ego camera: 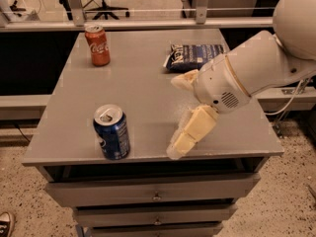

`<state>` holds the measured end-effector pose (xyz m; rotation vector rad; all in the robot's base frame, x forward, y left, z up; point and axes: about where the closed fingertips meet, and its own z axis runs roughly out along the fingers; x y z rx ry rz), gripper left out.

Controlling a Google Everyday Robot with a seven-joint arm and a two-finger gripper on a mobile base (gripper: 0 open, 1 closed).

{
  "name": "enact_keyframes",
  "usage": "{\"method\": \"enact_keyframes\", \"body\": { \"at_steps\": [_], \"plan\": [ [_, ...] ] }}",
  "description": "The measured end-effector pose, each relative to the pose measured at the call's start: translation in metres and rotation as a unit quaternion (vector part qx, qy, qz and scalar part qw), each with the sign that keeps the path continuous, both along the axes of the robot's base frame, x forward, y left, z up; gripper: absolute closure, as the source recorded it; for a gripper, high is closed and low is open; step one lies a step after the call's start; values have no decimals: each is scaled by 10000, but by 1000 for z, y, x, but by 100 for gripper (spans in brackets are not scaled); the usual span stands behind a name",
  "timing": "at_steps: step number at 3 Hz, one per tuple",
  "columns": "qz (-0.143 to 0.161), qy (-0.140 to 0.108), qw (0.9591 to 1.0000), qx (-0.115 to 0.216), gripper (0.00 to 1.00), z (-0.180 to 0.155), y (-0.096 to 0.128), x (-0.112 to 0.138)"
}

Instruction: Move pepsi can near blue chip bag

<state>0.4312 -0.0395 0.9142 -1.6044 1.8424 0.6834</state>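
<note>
Two cans, one bag, one gripper, one table.
One pepsi can (111, 132), one red Coca-Cola can (97, 45), one blue chip bag (195, 56); one gripper (174, 116), fingers apart, over the table (143, 88) near its front edge; three drawers (153, 190) below.
</note>
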Motion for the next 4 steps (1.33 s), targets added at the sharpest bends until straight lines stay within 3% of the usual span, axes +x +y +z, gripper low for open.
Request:
{"method": "enact_keyframes", "body": {
  "at_steps": [2,3,4],
  "plan": [
    [43,-2,10000,86,0,1,5,-2],
    [265,-123,9976,622,0,-3,34,-6],
    [546,-305,9874,1452,0,-9,77,-9]
  ]
}}
